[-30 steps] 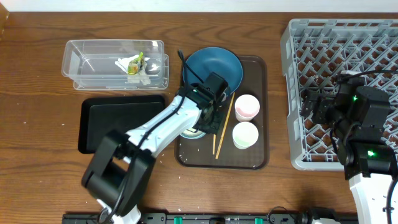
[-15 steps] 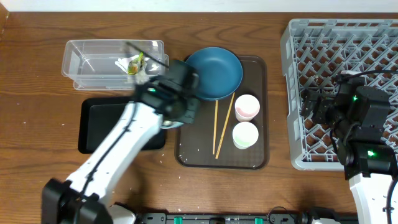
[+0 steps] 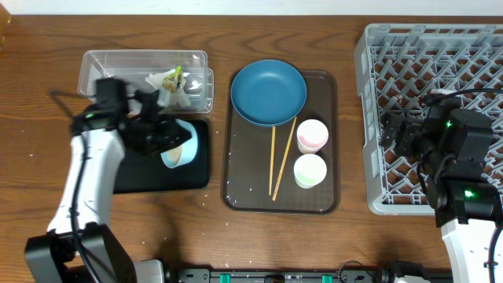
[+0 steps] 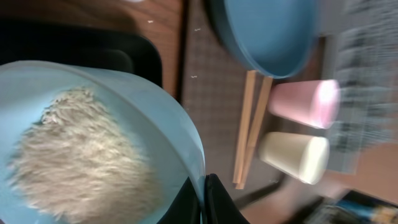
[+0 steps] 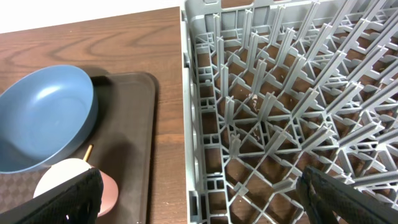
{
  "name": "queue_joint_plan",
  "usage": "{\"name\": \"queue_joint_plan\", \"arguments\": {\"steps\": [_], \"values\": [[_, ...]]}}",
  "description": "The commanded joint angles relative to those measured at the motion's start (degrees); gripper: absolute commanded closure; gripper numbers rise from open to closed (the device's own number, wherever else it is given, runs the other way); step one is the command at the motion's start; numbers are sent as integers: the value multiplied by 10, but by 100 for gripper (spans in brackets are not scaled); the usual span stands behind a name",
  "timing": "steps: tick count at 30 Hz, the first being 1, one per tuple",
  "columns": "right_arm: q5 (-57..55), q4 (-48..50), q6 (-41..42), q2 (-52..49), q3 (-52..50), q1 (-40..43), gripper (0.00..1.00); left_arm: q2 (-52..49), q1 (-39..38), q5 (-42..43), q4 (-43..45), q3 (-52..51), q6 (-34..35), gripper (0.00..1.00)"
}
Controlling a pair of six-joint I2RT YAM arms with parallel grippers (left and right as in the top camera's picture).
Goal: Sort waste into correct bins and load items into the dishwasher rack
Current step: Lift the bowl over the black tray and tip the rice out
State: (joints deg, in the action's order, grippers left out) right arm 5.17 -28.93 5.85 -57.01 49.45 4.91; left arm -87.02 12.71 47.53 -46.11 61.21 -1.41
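Bowl (image 3: 179, 152) gripped by left end effector (image 4: 202, 198) over black tray (image 3: 134, 178); right end effector (image 5: 199, 200) released.

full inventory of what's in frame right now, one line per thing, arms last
clear tub: 1, transparent, top left
wrapper: 1, white with yellow-green print, inside clear tub
black tray: 1, black, just below the tub
bowl: 1, pale blue, held over black tray
rice: 1 heap, white, inside bowl
serving tray: 1, dark brown, centre
plate: 1, dark blue, far end of serving tray
chopsticks: 2, wooden, on serving tray, left of cups
cups: 2, one pinkish, one cream, on serving tray
rack: 1, grey, right side
left gripper: shut on bowl rim
right gripper: open, above rack
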Motion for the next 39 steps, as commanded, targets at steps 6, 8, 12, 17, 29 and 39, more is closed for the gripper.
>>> {"name": "queue_joint_plan", "arguments": {"steps": [6,8,12,17,29,39], "values": [[3,-1,-2,0,11,-12,1,-39,132,353,4,-49,-110,94],[3,-1,-2,0,11,-12,1,-54,156,402,6,-57,-110,94],[3,-1,-2,0,11,-12,1,-94,194,426,1,-59,-62,94],[3,-2,-2,0,11,-12,1,-129,216,426,1,-59,-5,94],[2,-2,-2,0,11,-12,1,-133,220,412,32,-59,9,94],[2,-2,-2,0,12,-12,1,-126,212,386,63,-57,2,94]]}}
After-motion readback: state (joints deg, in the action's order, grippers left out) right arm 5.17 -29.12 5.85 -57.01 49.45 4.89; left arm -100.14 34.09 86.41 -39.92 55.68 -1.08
